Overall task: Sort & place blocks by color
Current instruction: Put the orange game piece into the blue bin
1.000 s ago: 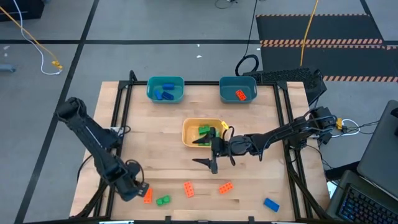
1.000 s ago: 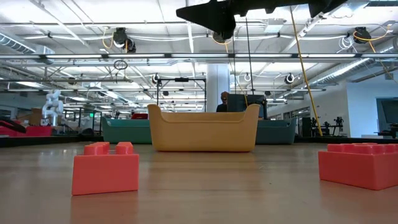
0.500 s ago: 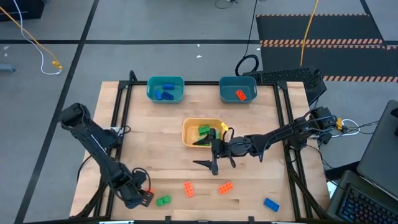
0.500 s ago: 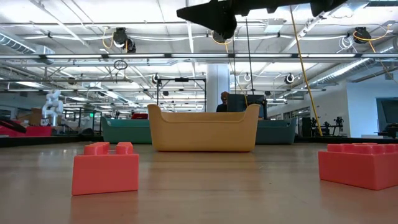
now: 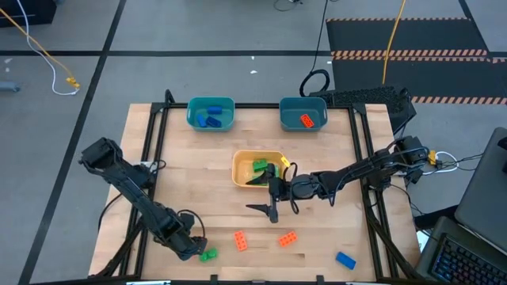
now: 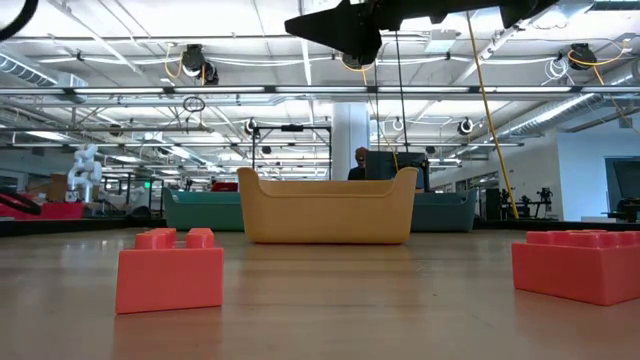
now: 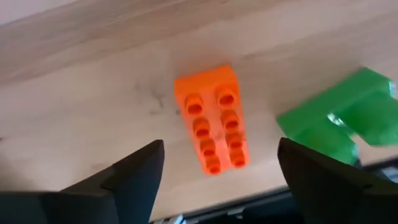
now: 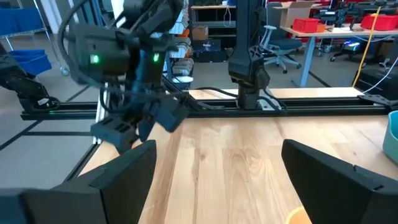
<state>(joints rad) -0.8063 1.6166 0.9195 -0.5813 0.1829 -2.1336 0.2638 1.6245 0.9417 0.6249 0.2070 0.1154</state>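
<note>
Your left pincer (image 7: 214,186) stands wide, above the orange block (image 7: 213,117) lying flat on the desk (image 7: 93,81), with the green block (image 7: 339,118) just beside. A second ago it sat nearer the desk's left edge, mostly closed but empty, beside that block. Your right pincer (image 5: 267,207) hangs wide beside the yellow bin (image 5: 240,168).

2 teal bins (image 5: 211,114), yellow bin (image 5: 242,168).

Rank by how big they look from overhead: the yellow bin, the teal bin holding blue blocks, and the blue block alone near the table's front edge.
1. Yellow bin, slightly the largest.
2. Teal bin, nearly the same, so that order is unsure.
3. Lone blue block, far smaller.
</note>
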